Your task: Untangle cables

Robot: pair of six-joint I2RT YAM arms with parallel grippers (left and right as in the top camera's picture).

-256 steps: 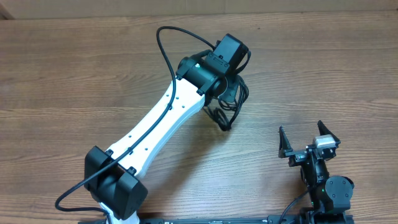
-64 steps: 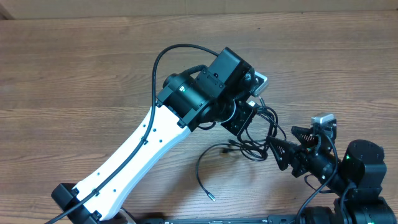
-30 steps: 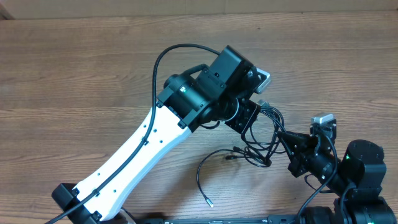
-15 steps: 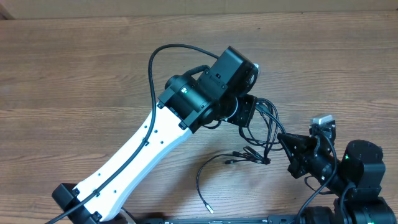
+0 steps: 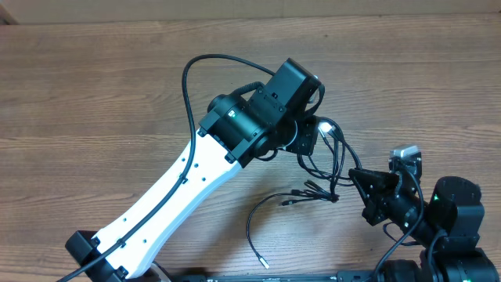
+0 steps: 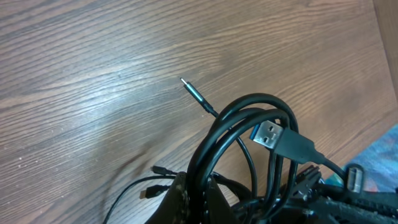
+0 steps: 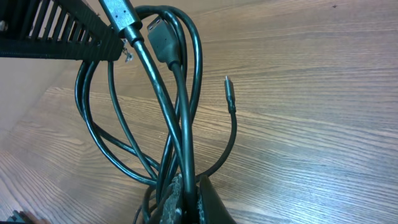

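Left end effector point(image 6: 191, 190) and right end effector point(image 7: 186, 190) pinch the tangled cables point(image 6: 249, 102).

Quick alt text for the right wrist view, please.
The right gripper, shut, pinches a bundle of black cables that loop upward from it. A silver USB plug sits at the top, and one thin plug end sticks out over the wooden table.

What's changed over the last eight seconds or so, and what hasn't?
The right gripper came in from its rest spot at near right and shut on the cables. The left gripper carried them rightward, then twisted and drew their loops away from the right one. A loose cord trailed out toward the near edge. Unchanged this last second: both grips, and the right gripper's place.
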